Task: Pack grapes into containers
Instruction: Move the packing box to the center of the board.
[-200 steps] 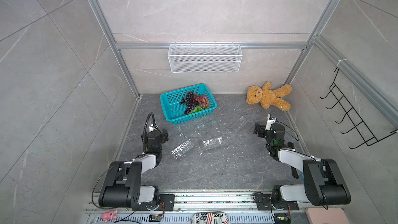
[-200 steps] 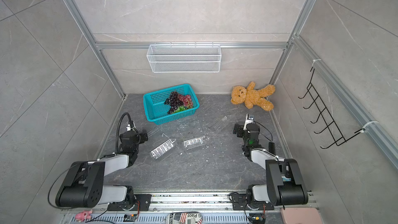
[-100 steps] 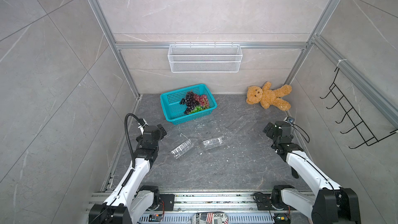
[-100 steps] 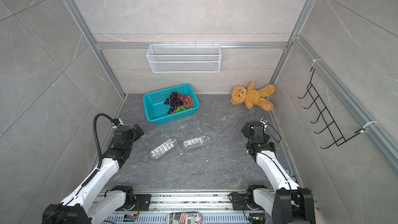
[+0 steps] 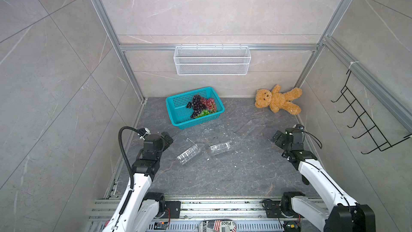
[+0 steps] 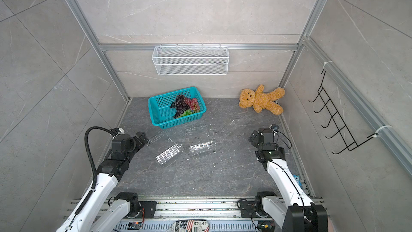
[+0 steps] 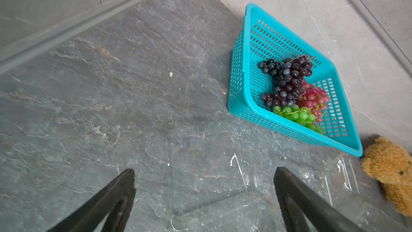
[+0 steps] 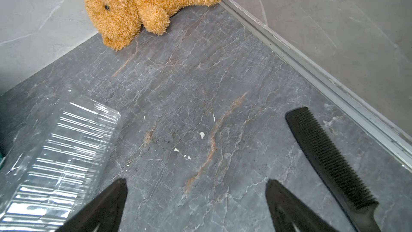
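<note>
Left gripper [image 5: 167, 138]: jaws spread wide, nothing between them, poised above the dark stone floor [image 5: 200, 175] near the left wall. The left wrist view shows the gap [image 7: 204, 175] over bare floor and a clear container edge.

Right gripper [image 5: 276, 139]: jaws also wide apart and empty [image 8: 196, 183], near the right wall.

Grapes [image 5: 201, 107]: dark purple, reddish-pink and green bunches lie together in the teal perforated basket [image 5: 196, 124] at the back left.

Containers: all three clear ribbed clamshells lie on the floor with no fruit in them. Two sit mid-floor, close together [image 5: 189, 153] [image 5: 220, 148]. A third is fainter, farther back toward the right [image 6: 227, 127]. Cannot tell how the lids stand.

Teddy bear [image 5: 277, 100] lies in the back right corner. A black comb [image 8: 330, 157] lies by the right wall rail.

Writing: "Place" reads on a stars-and-stripes item [image 5: 217, 225] at the near edge, between the arm bases.
</note>
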